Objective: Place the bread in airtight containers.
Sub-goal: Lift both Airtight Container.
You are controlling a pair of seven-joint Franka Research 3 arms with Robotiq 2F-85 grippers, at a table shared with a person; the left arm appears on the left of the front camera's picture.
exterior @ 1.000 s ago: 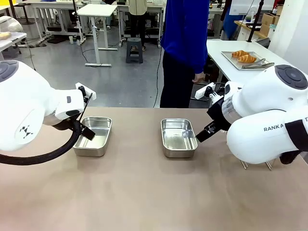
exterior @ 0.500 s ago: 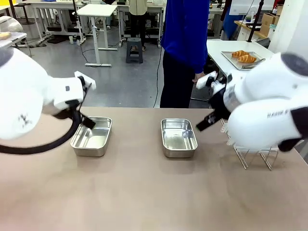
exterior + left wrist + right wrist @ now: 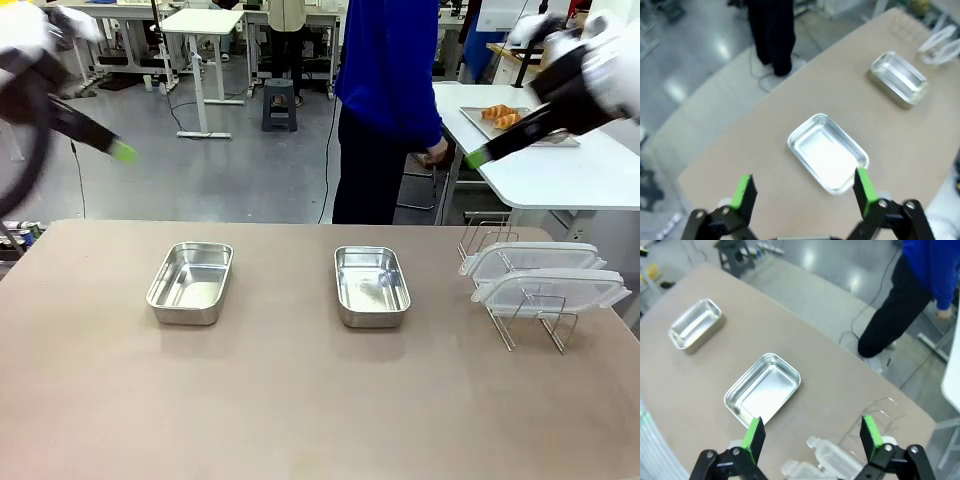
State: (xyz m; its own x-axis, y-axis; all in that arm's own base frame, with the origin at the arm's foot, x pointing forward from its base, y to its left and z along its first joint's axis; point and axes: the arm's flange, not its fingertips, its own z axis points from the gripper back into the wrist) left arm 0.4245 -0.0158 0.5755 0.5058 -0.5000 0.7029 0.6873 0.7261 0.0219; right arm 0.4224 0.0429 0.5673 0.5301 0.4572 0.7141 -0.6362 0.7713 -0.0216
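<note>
Above the bench (image 3: 300, 400) we see left tool (image 3: 804, 184) and right tool (image 3: 812, 432) gaping; left pan (image 3: 190, 283) and right pan (image 3: 372, 286), well apart, lie empty.

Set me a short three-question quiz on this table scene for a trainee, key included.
1. True or false: the left pan and the right pan on the brown table are both empty.
2. Fill in the blank: the wire rack holds two clear plastic ____.
3. Where are the croissants?
A. in the left pan
B. on the tray on the white table behind
C. on the wire rack
Key: 1 true; 2 lids; 3 B.
</note>
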